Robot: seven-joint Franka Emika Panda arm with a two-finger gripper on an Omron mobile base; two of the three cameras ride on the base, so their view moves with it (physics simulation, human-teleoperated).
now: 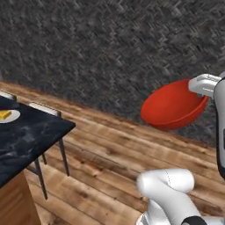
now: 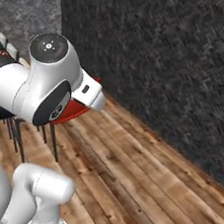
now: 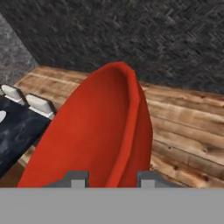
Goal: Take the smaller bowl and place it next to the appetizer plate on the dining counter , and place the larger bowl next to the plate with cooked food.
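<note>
At far left in the left base view, the appetizer plate (image 1: pixel 8 116) with its yellow wedge sits on the black marbled tabletop (image 1: pixel 30 136) of the dining counter, near its edge. Stools (image 1: pixel 44 110) stand just beyond that edge on the wooden floor (image 1: pixel 114 154). Well to the right, up in the air in front of the dark wall (image 1: pixel 110 44), the larger bowl (image 1: pixel 173 105) hangs tilted on its side, its rim clamped between the fingers of the hand (image 3: pixel 109 179).
</note>
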